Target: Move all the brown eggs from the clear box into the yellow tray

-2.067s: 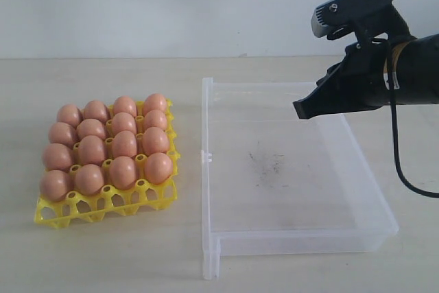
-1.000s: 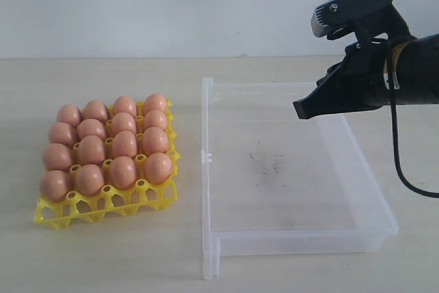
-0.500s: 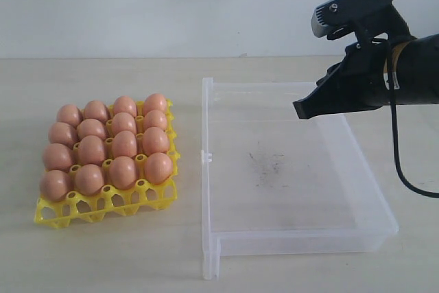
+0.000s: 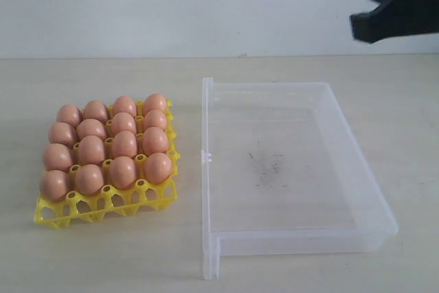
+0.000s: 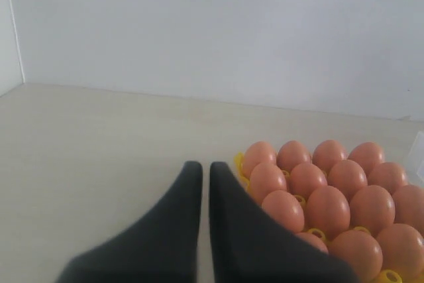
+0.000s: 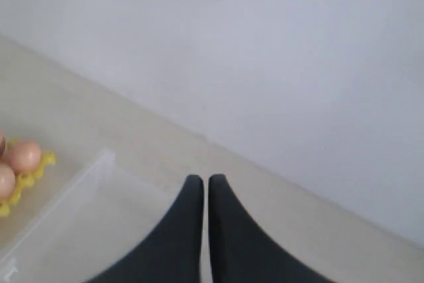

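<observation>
Several brown eggs [image 4: 123, 144] fill the yellow tray [image 4: 103, 205] on the left of the table; they also show in the left wrist view, eggs [image 5: 329, 209] on the tray [image 5: 388, 276]. The clear box [image 4: 370, 190] stands to the tray's right with nothing in it but dark specks. My right gripper [image 4: 355, 27] hangs high at the top right, above the box's right side, shut and holding nothing [image 6: 199, 180]. My left gripper [image 5: 200, 167] is shut and holding nothing, above the table and clear of the tray; the exterior view does not show it.
A pale wooden table [image 4: 137, 259] carries both containers, with a white wall [image 4: 171, 5] behind it. The box's rim lip [image 4: 210, 265] juts out at its front left corner.
The right arm has risen and pulled back toward the top right. Eggs, tray and box have not moved.
</observation>
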